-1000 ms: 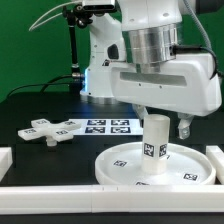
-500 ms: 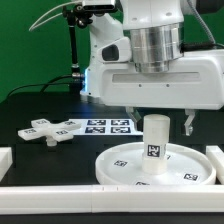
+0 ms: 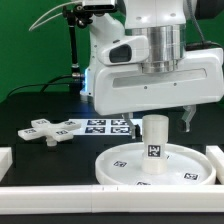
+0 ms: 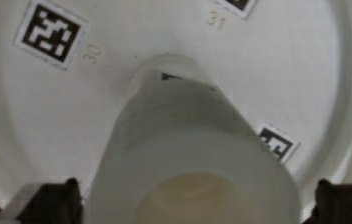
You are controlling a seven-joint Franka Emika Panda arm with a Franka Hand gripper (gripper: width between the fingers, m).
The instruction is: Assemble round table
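The round disc [image 3: 190,163] lies flat on the black table near the front, with small tags on its face. The thick cylinder leg [image 3: 155,148] stands upright in the disc's centre, a tag on its side. My gripper [image 3: 156,116] hangs around the leg's top, open, its dark fingers [image 3: 187,122] apart and clear of the leg. In the wrist view the leg [image 4: 191,150] rises from the disc [image 4: 48,120] between my two fingertips [image 4: 333,200], which do not touch it. The cross-shaped foot [image 3: 50,130] lies flat at the exterior view's left.
The marker board [image 3: 103,125] lies behind the disc, partly hidden by the arm. Long white border rails run along the front edge [image 3: 60,196] and both sides [image 3: 216,152]. A dark stand with cables [image 3: 74,60] rises at the back.
The gripper has turned around the leg, which stays standing in the disc. The fingers hang at the same height as before.
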